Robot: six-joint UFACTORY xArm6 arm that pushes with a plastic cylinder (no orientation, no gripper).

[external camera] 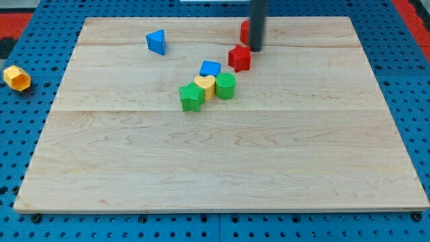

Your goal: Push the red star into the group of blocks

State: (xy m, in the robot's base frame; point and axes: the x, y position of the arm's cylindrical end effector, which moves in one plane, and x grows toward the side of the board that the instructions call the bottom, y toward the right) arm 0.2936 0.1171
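The red star [239,58] lies on the wooden board [222,168] near the view's top centre. My tip [256,48] is just above and to the right of it, very close to it. Down and to the left is the group: a blue cube [210,68], a yellow heart [205,86], a green cylinder [226,86] and a green star [191,97], packed together. The red star sits just up and right of the blue cube, a small gap apart. A second red block [246,31] is partly hidden behind the rod.
A blue triangular block [156,42] lies at the board's upper left. A yellow hexagonal block [17,78] lies off the board on the blue pegboard at the view's left.
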